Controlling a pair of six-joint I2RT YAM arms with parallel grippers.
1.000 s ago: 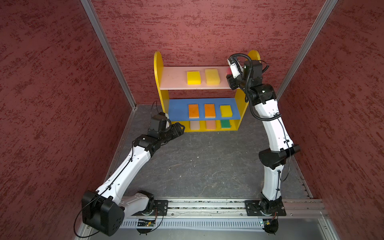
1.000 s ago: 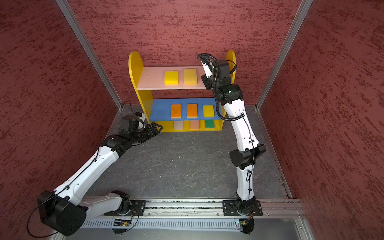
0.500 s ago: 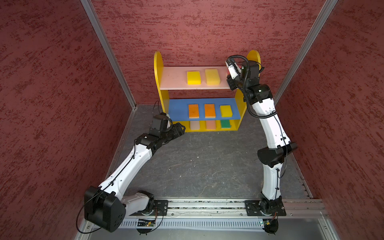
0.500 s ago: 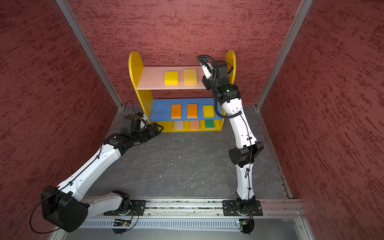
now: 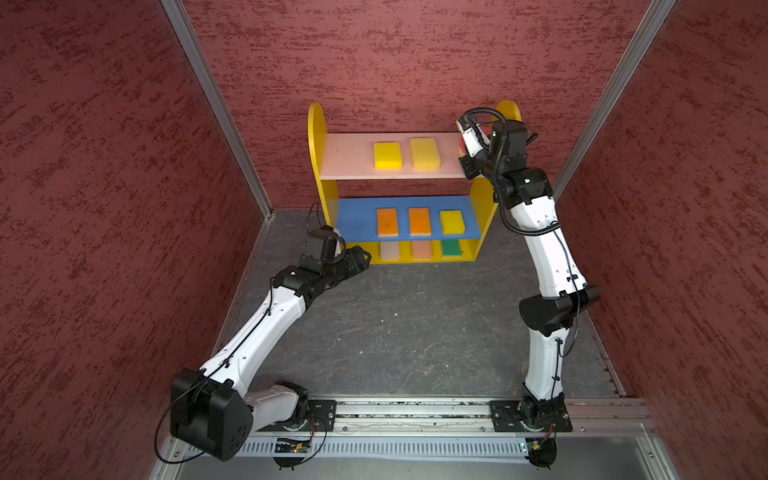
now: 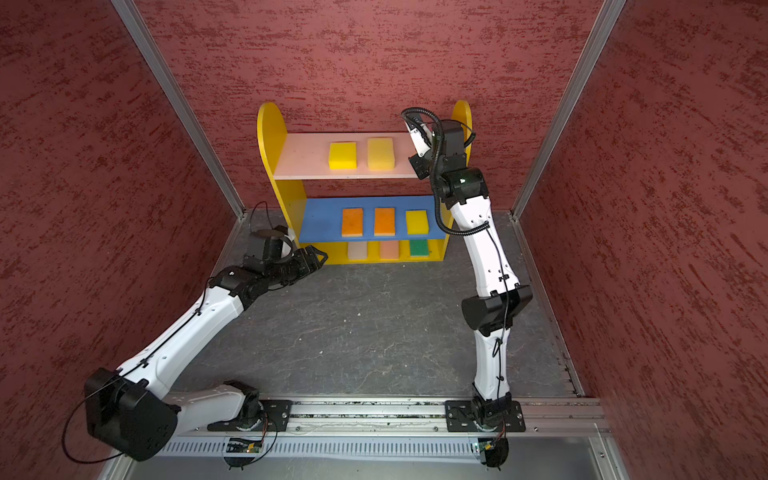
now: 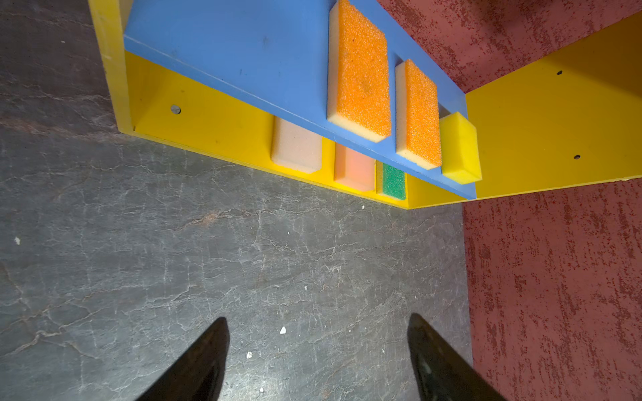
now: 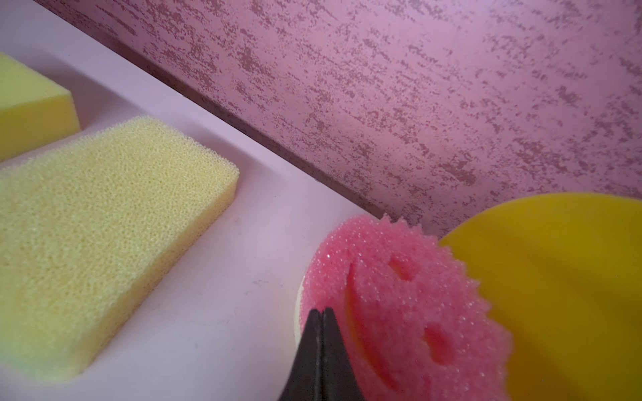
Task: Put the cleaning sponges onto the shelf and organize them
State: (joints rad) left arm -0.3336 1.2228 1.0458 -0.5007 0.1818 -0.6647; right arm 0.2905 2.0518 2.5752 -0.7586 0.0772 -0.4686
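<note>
Pink round sponge [image 8: 399,312]: lies flat with its smiley face up, at the right end of the top board [image 5: 349,160], just beside the right side panel [image 8: 556,277].
Top board, other sponges: a bright yellow sponge [image 5: 387,156] and a paler yellow sponge [image 5: 424,153] lie side by side near the middle, a small gap between them.
Blue board [image 5: 357,222]: carries a row of three, set apart: left orange sponge [image 5: 387,222], right orange sponge [image 5: 419,221] and small yellow sponge [image 5: 451,222].
Bottom board [image 7: 215,125]: holds the cream sponge [image 7: 297,145], peach sponge [image 7: 354,166] and green sponge [image 7: 393,181], each partly hidden under the blue board.
Shelf [image 5: 318,137]: stands on the table [image 5: 407,324] against the back wall [image 5: 395,62].
Right hand [image 8: 321,312]: fingers pressed tip to tip with nothing between them, over the pink sponge's near edge; contact cannot be told.
Left hand [image 7: 317,317]: fingers spread wide, empty, well above the table in front of the shelf's lower left corner.
Table surface: dark grey, veined like stone, with a few white specks.
Walls: red, rough-textured.
</note>
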